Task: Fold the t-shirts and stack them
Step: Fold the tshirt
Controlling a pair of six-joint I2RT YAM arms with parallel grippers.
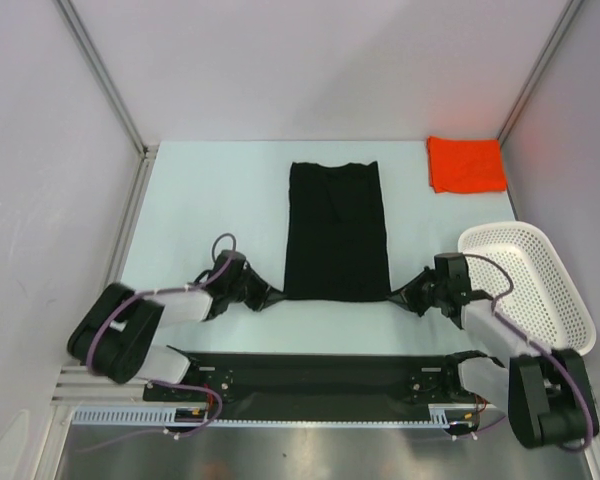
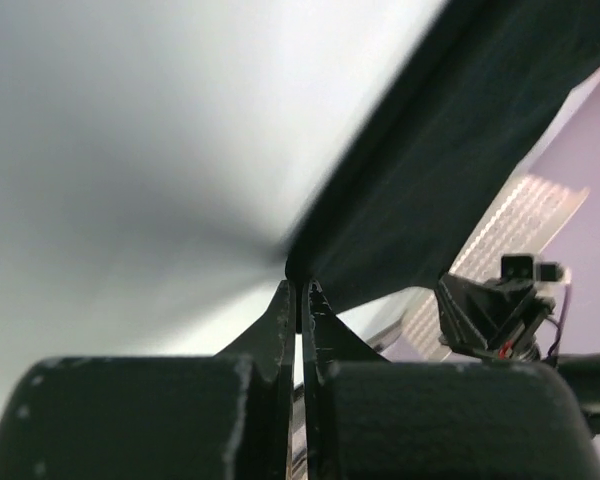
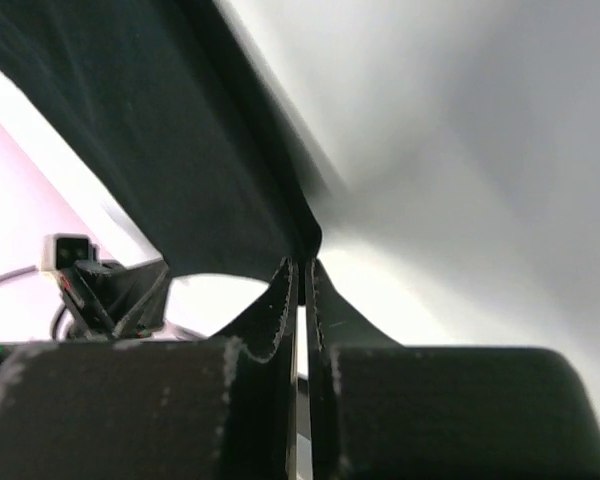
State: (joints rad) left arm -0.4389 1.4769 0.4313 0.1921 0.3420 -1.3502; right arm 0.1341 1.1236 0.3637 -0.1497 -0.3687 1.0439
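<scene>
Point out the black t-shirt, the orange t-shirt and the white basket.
black t-shirt (image 1: 336, 230): top view, middle of the cloth.
orange t-shirt (image 1: 465, 165): top view, middle of the cloth.
white basket (image 1: 525, 280): top view, bare mesh floor.

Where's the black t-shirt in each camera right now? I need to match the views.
Top external: black t-shirt, centre of frame.
Left wrist: upper right, above the fingertips.
Right wrist: upper left, likewise.
Shared landmark: left gripper pinching its near corner, seen in all three.
</scene>
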